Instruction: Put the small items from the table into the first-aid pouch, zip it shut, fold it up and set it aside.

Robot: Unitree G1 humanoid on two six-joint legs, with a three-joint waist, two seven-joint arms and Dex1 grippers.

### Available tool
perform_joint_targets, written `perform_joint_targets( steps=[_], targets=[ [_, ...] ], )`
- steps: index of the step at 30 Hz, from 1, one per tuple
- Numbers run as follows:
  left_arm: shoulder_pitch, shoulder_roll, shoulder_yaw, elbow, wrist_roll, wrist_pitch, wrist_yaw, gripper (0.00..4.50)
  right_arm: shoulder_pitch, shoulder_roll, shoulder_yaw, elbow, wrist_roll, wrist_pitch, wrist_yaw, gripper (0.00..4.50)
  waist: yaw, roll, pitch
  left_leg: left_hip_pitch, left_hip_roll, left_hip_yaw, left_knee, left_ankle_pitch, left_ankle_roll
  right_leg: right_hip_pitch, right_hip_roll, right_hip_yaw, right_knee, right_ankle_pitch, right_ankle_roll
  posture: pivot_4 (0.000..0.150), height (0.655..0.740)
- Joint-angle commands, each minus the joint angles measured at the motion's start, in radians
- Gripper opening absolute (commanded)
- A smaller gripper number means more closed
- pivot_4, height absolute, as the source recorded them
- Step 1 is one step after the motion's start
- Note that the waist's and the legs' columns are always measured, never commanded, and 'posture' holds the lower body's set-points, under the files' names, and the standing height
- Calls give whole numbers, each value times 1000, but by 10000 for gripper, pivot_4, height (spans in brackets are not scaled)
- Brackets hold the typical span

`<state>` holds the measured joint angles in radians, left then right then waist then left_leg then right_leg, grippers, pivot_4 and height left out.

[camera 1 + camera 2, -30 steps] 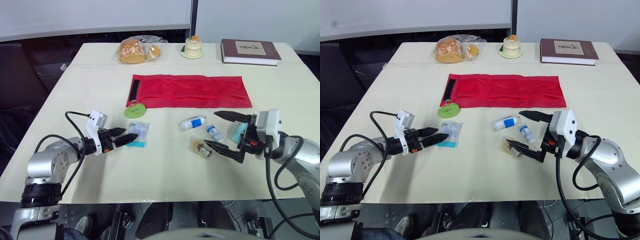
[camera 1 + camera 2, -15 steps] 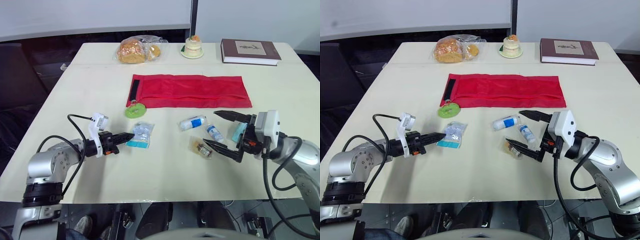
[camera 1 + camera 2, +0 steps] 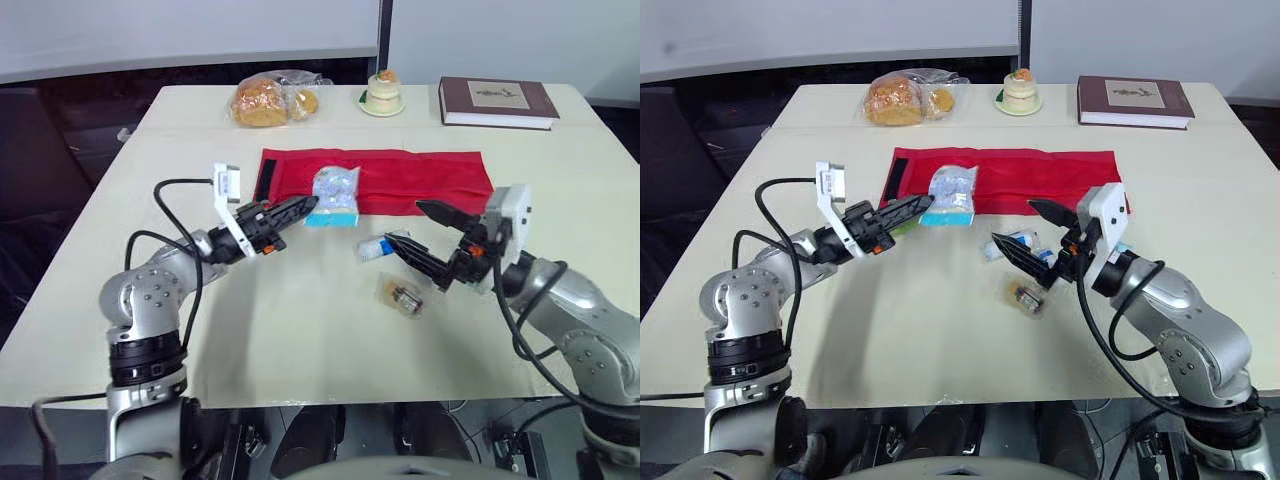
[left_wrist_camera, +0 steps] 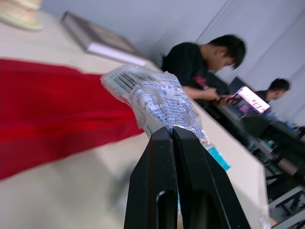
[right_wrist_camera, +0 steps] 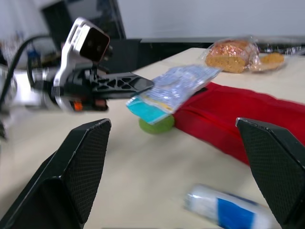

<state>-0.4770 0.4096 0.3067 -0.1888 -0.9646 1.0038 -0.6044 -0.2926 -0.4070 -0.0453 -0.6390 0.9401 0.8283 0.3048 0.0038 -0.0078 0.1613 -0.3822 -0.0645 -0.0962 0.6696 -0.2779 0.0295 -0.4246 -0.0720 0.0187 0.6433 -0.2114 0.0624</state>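
Note:
The red first-aid pouch point(image 3: 420, 180) lies flat across the far middle of the table. My left gripper point(image 3: 308, 206) is shut on a clear packet with a teal end point(image 3: 332, 194) and holds it in the air over the pouch's left part; the pinched packet point(image 4: 157, 102) also shows in the middle of the left wrist view. My right gripper point(image 3: 416, 232) stands open just in front of the pouch, with nothing between its fingers. A white and blue tube point(image 3: 372, 248) lies beside its lower finger. A small wrapped vial point(image 3: 403, 296) rests nearer me. A green round item point(image 5: 155, 125) sits by the pouch's left end.
At the table's far edge are a bag of bread point(image 3: 265, 100), a small cake on a dish point(image 3: 384, 92) and a brown book point(image 3: 497, 102). Seated people point(image 4: 205, 67) appear in the background of the left wrist view.
My left gripper shut on the packet, lifted it off the table and carried it up and right over the pouch. My right gripper swung left toward the tube, staying open.

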Motion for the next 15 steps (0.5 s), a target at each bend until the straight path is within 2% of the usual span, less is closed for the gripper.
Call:
perform_joint_targets(
  steps=[1, 3, 6, 11, 14, 15],
  targets=[
    [-34, -31, -45, -73, -51, 1, 8, 1004, -47, 66, -52, 52, 302, 106, -239, 45000, -1, 0, 0, 0, 0, 0, 0, 0, 0, 0, 0, 0, 0, 0, 0, 1500, 7289],
    [-38, -35, -73, -84, -52, -4, 0, 1004, -69, 77, -66, 101, 459, 125, -366, 45000, -3, 0, 0, 0, 0, 0, 0, 0, 0, 0, 0, 0, 0, 0, -1, 1500, 7289],
    [-43, -36, -97, -83, -56, -9, -14, 1004, -95, 90, -67, 149, 610, 93, -509, 45000, -8, 0, 0, -1, -1, 1, 0, 0, 0, -1, 1, 0, 0, 0, -1, 1500, 7289],
    [-31, -12, -137, -65, -32, -36, -84, 1004, -123, 114, -63, 163, 759, 13, -629, 45000, -18, 0, 0, -1, -1, 2, -1, 0, 0, -2, 4, 1, 1, 0, -1, 1500, 7289],
    [-28, -3, -149, -47, -17, -53, -108, 0, -114, 88, -54, 151, 778, -3, -651, 37466, -18, 0, 0, -1, -1, 2, -1, 0, 0, -2, 4, 1, 1, 0, -1, 1500, 7289],
    [-29, -2, -152, -42, -14, -58, -113, 0, -111, 80, -51, 149, 780, -7, -653, 33298, -18, 0, 0, -1, -1, 3, -1, 0, 0, -2, 5, 1, 1, 0, 0, 1500, 7289]
  ],
)
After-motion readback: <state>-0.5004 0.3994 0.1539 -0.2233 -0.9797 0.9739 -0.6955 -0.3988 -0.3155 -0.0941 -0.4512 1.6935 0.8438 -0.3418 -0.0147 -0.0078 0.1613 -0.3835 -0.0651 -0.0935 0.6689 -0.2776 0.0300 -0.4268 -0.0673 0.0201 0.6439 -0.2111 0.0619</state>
